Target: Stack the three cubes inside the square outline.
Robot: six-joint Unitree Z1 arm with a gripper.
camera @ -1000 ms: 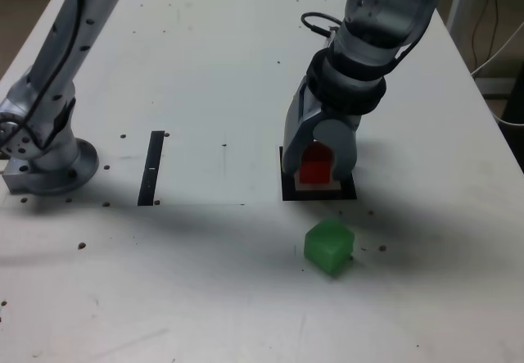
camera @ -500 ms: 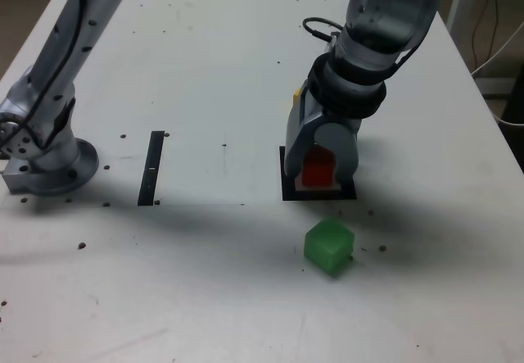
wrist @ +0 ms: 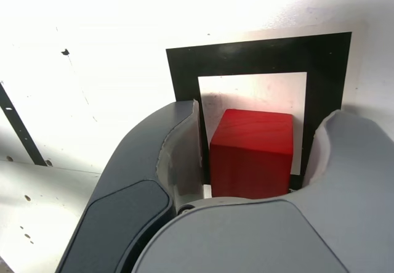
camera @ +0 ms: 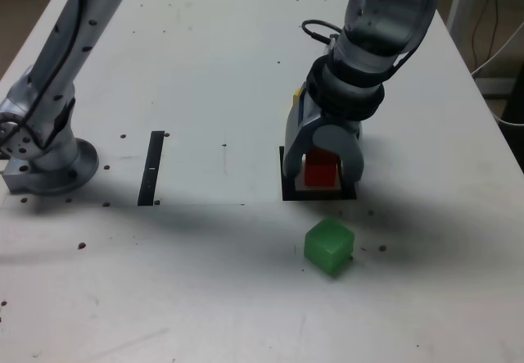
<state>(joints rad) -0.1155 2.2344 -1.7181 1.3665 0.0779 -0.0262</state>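
Note:
The red cube (camera: pixel 321 171) (wrist: pixel 252 153) rests inside the square outline (camera: pixel 287 191) (wrist: pixel 258 54), on its white centre. My gripper (camera: pixel 322 174) (wrist: pixel 263 114) hangs over it, open, one finger on each side, with a narrow gap between each finger and the cube. The green cube (camera: pixel 329 247) lies on the table in front of the outline, apart from it. A small yellow patch (camera: pixel 300 97) shows at the gripper's edge on the exterior view's left; I cannot tell whether it is the yellow cube.
A thin black strip (camera: pixel 152 168) lies on the table at the exterior view's left of the outline. The arm's base (camera: pixel 49 162) stands at the far left. Small dark screw holes dot the white table (camera: pixel 221 68).
The gripper has shifted slightly sideways and its jaws have spread a little wider around the red cube. The red cube stays in the outline. A yellow patch came into view beside the gripper.

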